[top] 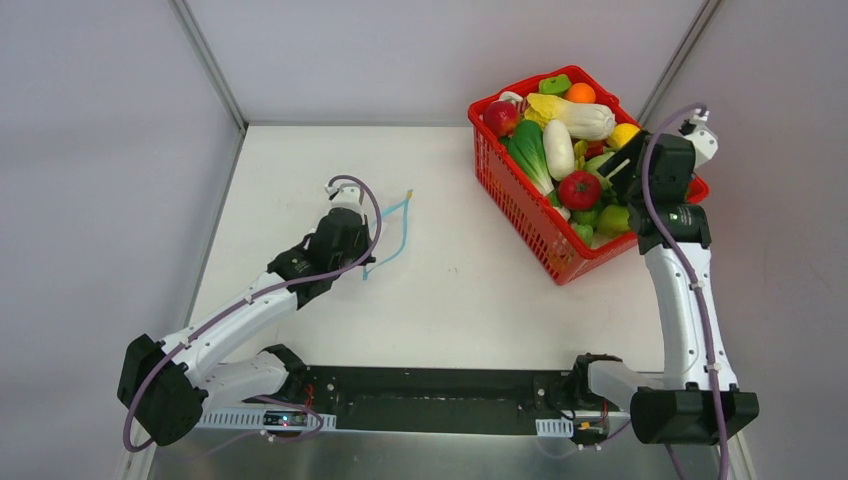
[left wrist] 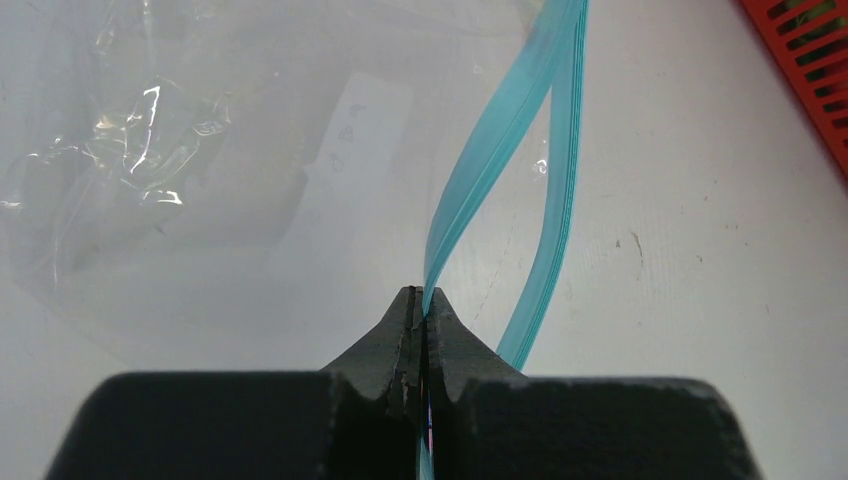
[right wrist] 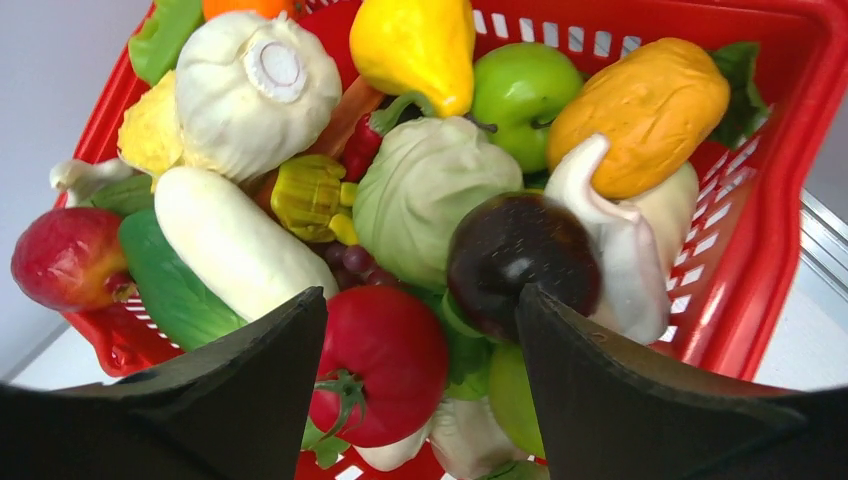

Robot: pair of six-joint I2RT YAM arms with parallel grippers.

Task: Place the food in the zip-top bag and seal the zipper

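A: What is the left claw doing?

B: It is clenched on one teal strip of the zipper, at the near end. The other strip bows away from it, so the mouth gapes.

A: And the zip-top bag?

B: It lies crinkled on the white tabletop, left of centre. Its white label shows through the plastic, and there is no food inside.

A: The right claw?

B: It is released, with its jaws wide, and hangs over the red basket at the far right. The tomato sits below the gap, and the dark purple ball is by the right fingertip. I cannot tell whether it touches either.

A: What else is in there?

B: A cabbage and a white radish, heaped among the other toy produce.
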